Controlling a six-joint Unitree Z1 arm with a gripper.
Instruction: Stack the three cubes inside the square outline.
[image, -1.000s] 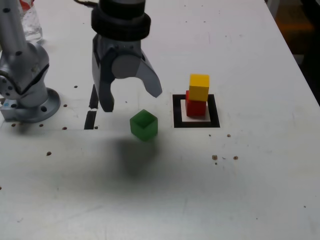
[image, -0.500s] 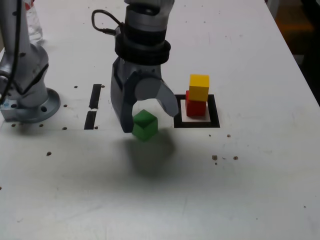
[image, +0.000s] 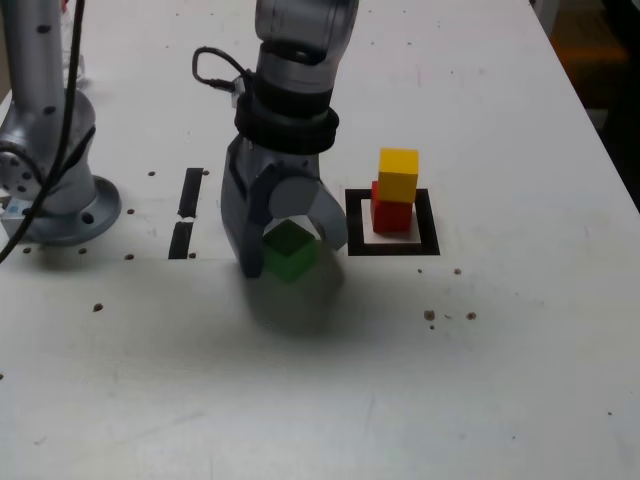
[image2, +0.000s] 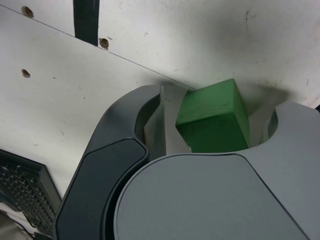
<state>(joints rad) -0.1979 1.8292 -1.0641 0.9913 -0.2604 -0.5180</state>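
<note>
The tool (image: 285, 258) points down at the white surface (image: 500, 380) with its jaws spread, straddling the green cube (image: 291, 250), which sits between them on the surface, ungripped. Just beside the tool, toward the exterior view's right, the yellow cube (image: 398, 174) sits atop the red cube (image: 391, 213) inside the square outline (image: 392, 247). No writing is readable.

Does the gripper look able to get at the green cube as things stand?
Probably yes: the gripper is open and straddles the green cube, which sits on the table between its fingers. Nothing blocks it; the red-and-yellow stack stands clear.
</note>
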